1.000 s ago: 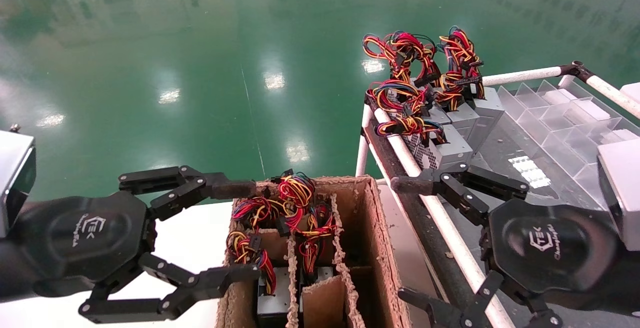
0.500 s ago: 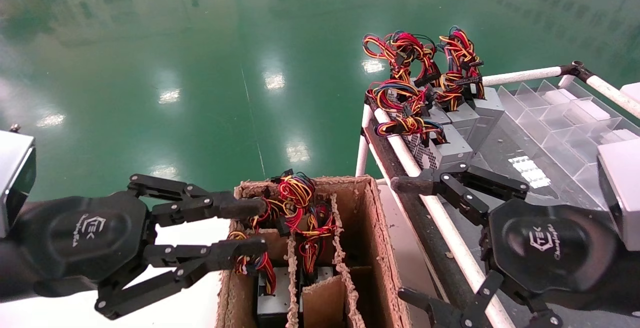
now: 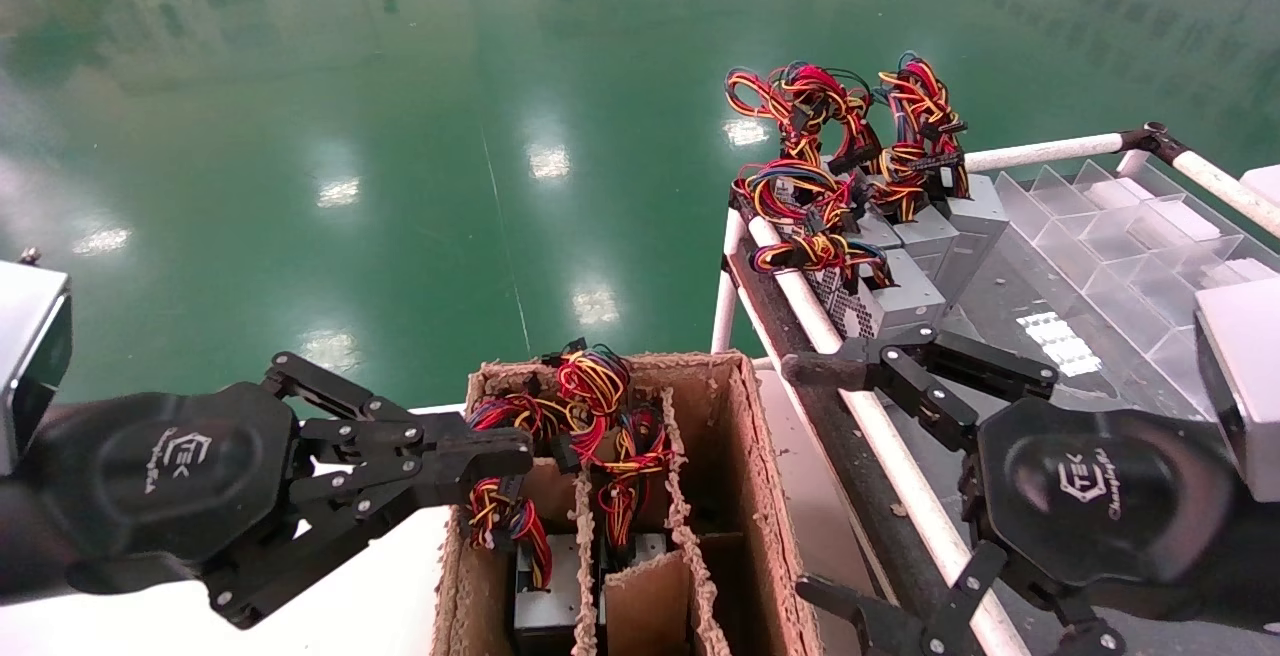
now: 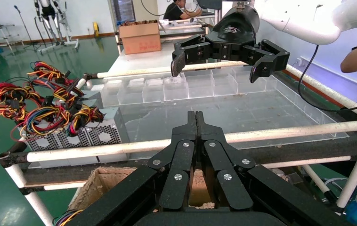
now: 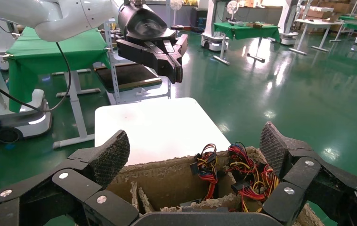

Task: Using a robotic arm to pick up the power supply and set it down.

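Pick not done yet, nothing lifted or set down. Far left, the left end effector (image 3: 505, 456) sits at the left rim of the cardboard box (image 3: 760, 496), fingers pressed together; the left wrist view shows them meeting with nothing visible between, and from the head view I cannot tell whether any wire is pinched. The tips lie right against the red-yellow wire bundle (image 3: 590, 401) sticking up out of the box. The power supply (image 3: 545, 591) to be picked stands down in a left compartment of the box, grey top showing below and just right of the fingertips, its wires running up past them; body untouched. A cardboard divider (image 3: 675, 496) splits the box, and the right compartments look empty as far as can be seen. Further right, on the rack (image 3: 850, 406), a row of similar supplies (image 3: 915, 256) with wire bundles stands at the far end near the rail. The right end effector (image 3: 825, 481) hangs over the rack's near rail, fingers wide apart, holding nothing, idle. Left to do: a real grasp on the supply, lift out, carry, set down, probably on the rack.
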